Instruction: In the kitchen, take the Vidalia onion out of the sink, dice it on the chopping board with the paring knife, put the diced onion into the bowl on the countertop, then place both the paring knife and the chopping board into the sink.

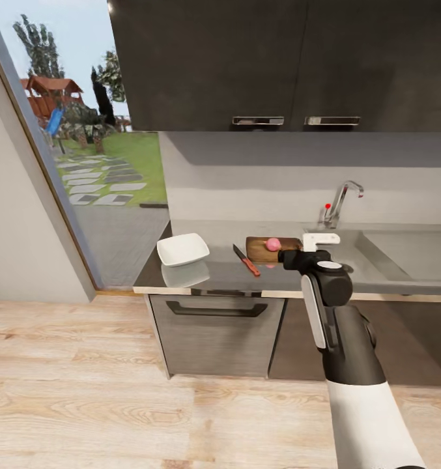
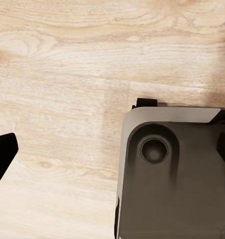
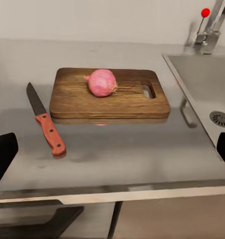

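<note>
From the head we see the onion (image 1: pixel 273 244) already on the board (image 1: pixel 262 249), the knife (image 1: pixel 247 260) just left of it on the countertop (image 1: pixel 213 277), the bowl (image 1: pixel 182 249) further left, the sink (image 1: pixel 409 251) to the right, and our right gripper (image 1: pixel 320 240) raised near the board. The left wrist looks down at the wood floor (image 2: pixel 62 74), with its left gripper (image 2: pixel 112 154) spread and empty. At the right wrist, the fingertips (image 3: pixel 2 154) stand wide apart holding nothing, so we judge dicing comes next, which calls for grasping the knife's red handle

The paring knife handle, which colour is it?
Red, on the paring knife; best seen in the right wrist view.
</note>
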### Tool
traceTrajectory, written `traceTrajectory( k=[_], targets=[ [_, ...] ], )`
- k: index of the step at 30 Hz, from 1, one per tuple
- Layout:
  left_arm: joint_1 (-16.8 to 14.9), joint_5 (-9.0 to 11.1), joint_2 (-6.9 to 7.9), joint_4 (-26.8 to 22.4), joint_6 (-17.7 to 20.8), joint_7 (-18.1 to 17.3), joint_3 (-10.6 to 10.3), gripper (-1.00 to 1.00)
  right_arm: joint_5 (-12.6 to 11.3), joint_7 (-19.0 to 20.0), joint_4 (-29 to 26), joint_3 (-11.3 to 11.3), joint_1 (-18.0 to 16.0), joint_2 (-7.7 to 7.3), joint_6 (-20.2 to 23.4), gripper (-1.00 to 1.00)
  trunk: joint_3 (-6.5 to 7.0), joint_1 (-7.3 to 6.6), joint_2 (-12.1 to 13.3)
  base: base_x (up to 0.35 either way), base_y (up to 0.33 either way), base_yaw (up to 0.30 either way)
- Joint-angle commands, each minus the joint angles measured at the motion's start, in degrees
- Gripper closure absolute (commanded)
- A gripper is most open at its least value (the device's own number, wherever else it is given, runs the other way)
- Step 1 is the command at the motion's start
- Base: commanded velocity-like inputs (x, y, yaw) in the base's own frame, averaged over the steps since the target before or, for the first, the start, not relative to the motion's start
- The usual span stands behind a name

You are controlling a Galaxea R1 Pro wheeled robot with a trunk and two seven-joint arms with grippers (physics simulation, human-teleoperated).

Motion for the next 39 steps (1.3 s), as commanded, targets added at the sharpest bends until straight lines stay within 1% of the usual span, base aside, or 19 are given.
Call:
traceTrajectory(
  k=[1,3,5,7,14,23,24,27,30,36,39],
  targets=[
    [-0.1,0.5,-0.03,0.2,-0.4,0.0,-0.5,-1.00,0.5,1.0,0.4,0.1,-0.1,0.01,0.4,-1.00,-0.07,0.01,-0.1,0.000,0.000,0.000],
    [-0.1,0.5,-0.03,0.2,-0.4,0.0,-0.5,-1.00,0.5,4.2,2.4,0.1,-0.1,-0.02,0.2,-1.00,-0.07,0.01,-0.1,0.000,0.000,0.000],
    [-0.1,0.5,-0.03,0.2,-0.4,0.0,-0.5,-1.00,0.5,6.0,4.3,0.0,-0.1,-0.03,-0.1,-1.00,-0.07,0.01,-0.1,0.000,0.000,0.000],
    [-0.1,0.5,-0.03,0.2,-0.4,0.0,-0.5,-1.00,0.5,7.0,5.5,0.0,-0.1,-0.05,-0.3,-1.00,-0.07,0.01,-0.1,0.019,0.000,0.000],
    [-0.1,0.5,-0.04,0.2,-0.4,0.0,-0.5,-1.00,0.6,8.1,6.7,0.0,-0.1,-0.14,-0.5,-1.00,-0.07,0.01,-0.1,0.109,0.000,0.000],
    [-0.1,0.5,-0.03,0.2,-0.4,0.0,-0.5,-1.00,0.4,8.7,6.8,-0.1,-0.1,-0.11,-0.5,-1.00,-0.07,0.01,-0.1,0.228,0.000,0.000],
    [-0.1,0.5,-0.03,0.2,-0.4,0.0,-0.5,-1.00,0.4,9.3,6.8,-0.1,-0.1,-0.13,-0.5,-1.00,-0.07,0.01,-0.1,0.250,0.000,0.000],
    [-0.1,0.5,-0.03,0.2,-0.4,0.0,-0.5,-1.00,0.6,12.9,6.8,-0.1,-0.1,-0.22,-0.5,-1.00,-0.07,0.01,-0.1,0.252,0.000,0.000],
    [-0.1,0.5,-0.06,0.2,-0.4,0.0,-0.5,-1.00,0.6,15.6,6.9,-0.1,-0.1,-0.29,-0.5,-1.00,-0.07,0.01,-0.1,0.235,0.000,0.000],
    [-0.1,0.5,-0.09,0.2,-0.4,0.0,-0.5,-1.00,0.7,17.1,7.4,-0.6,-0.1,-0.32,-0.5,-1.00,-0.07,0.01,-0.1,0.098,0.000,0.000],
    [-0.1,0.5,-0.05,0.2,-0.3,0.0,-0.5,-1.00,0.7,17.3,8.0,-2.2,-0.1,-0.34,-0.6,-1.00,-0.07,0.01,-0.1,0.016,0.000,0.000]
  ],
)
